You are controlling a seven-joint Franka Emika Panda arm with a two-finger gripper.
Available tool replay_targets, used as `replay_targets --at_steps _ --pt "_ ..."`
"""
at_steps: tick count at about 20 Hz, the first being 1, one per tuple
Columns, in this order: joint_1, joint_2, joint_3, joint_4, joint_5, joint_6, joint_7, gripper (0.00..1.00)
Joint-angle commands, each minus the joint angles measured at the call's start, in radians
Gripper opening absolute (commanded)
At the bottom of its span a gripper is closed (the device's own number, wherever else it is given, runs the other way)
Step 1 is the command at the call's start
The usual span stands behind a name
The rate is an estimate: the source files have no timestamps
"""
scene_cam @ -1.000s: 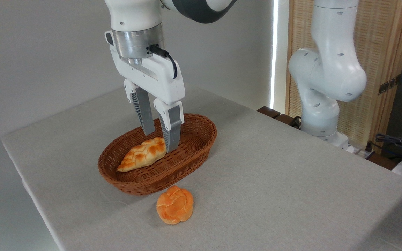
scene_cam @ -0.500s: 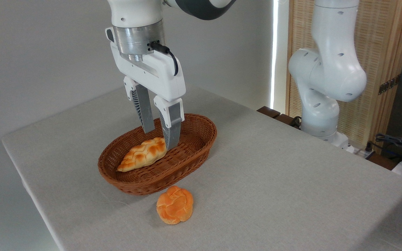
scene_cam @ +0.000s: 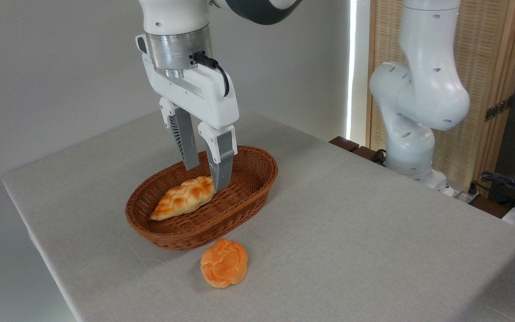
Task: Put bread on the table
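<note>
The bread point(scene_cam: 183, 197) lies inside the wicker basket point(scene_cam: 239, 210), not yet on the tabletop point(scene_cam: 373, 232). Its long axis runs from the basket's near-left end up toward the basket's middle, the lower tapered tip pointing near-left. The gripper point(scene_cam: 207, 178) hangs over the loaf's upper-right end, jaws apart and empty. A good grasp would likely shift toward the loaf's thick middle, close across its short width, then lift clear of the basket rim. 1 round bun point(scene_cam: 224, 262) sits just in front of the basket.
</note>
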Motion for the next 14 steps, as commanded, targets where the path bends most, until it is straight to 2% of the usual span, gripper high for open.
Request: replay_targets --at_steps 1,12,14 --pt "-0.001 -0.007 0.008 0.010 -0.015 -0.029 0.008 1.00" --pt "-0.003 -0.004 0.002 0.010 -0.017 -0.044 0.010 1.00" --pt "-0.015 0.006 -0.009 0.007 -0.025 -0.052 0.010 1.00"
